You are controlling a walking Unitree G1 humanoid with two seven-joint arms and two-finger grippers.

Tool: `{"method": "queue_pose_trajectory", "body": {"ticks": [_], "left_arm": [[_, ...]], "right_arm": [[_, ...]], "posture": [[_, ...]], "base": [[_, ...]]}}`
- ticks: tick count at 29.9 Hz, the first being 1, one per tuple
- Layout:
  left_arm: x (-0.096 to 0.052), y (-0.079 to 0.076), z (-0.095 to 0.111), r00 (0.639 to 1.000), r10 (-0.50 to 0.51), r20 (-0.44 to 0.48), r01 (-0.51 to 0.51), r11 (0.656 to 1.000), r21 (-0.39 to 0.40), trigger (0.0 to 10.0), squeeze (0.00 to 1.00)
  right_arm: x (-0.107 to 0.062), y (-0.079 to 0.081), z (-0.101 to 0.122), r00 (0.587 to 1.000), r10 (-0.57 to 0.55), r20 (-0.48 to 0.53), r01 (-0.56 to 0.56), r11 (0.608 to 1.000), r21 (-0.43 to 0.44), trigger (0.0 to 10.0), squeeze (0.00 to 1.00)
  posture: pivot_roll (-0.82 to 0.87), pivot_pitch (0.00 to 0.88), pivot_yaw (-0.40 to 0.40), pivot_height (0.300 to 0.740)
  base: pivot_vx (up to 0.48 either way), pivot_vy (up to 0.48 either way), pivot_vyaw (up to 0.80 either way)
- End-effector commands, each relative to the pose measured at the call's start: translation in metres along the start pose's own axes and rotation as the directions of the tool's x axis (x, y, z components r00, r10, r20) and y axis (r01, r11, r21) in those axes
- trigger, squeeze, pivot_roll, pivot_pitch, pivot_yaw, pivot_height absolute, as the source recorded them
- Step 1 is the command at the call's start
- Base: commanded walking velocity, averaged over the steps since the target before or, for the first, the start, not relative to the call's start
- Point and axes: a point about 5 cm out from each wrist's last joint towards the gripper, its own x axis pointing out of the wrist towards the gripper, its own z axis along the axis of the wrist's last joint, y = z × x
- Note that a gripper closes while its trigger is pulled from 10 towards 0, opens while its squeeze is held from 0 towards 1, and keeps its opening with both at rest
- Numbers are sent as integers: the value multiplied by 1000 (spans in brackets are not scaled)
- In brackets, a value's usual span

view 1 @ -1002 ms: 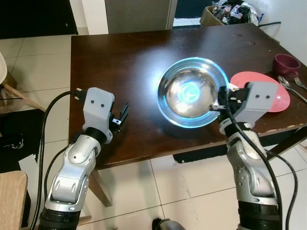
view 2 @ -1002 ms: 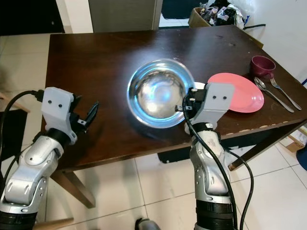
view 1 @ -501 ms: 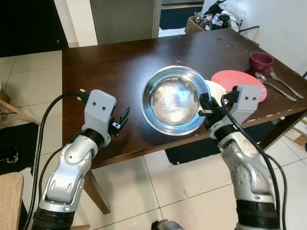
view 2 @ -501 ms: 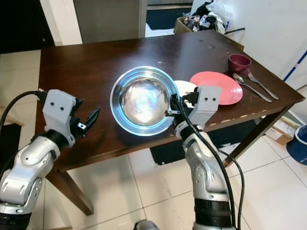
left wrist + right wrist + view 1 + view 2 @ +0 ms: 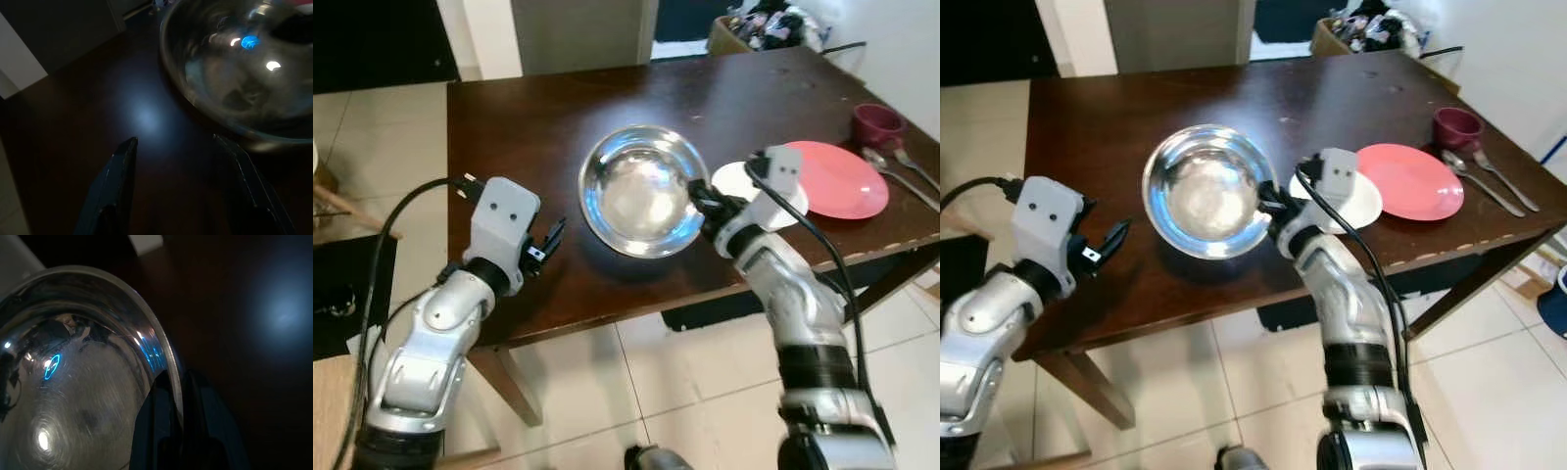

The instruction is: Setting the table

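Meanwhile right end effector (image 5: 700, 204) pinches steel bowl (image 5: 641, 189) rim.

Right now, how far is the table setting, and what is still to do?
Partly done. At the table's far right a pink plate, a maroon cup and cutlery already lie together. In hand: the right gripper is shut on the rim of the steel bowl, beside a white saucer. The left gripper is open over bare wood. Left: placing the bowl and letting go.
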Motion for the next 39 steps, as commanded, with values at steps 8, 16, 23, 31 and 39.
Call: {"method": "queue_pose_trajectory", "body": {"ticks": [8,16,23,31,39], "left_arm": [[-16,-1,9,993,-122,-7,122,992,41,10000,0],[-23,-2,9,992,-125,-25,126,992,33,10000,0],[-19,-7,7,989,-146,-26,146,989,17,10000,0],[-12,-8,3,994,-110,-25,110,994,-2,10000,0],[-4,-7,-9,998,29,-51,-32,998,-48,10000,0]], "right_arm": [[14,-13,1,996,-50,-71,50,999,9,10000,0],[22,-17,13,997,-32,-66,33,999,16,10000,690],[20,-12,31,998,27,51,-27,1000,1,10000,1000],[-8,-4,48,980,62,190,-37,991,-129,10000,0],[-54,23,28,946,99,307,-20,968,-248,10000,0]], "posture": [[43,155,14,740],[46,155,9,740],[25,129,22,740],[1,108,23,740],[-51,83,35,740]], "base": [[0,0,0],[0,0,0],[0,0,0],[0,0,0],[0,0,0]]}}
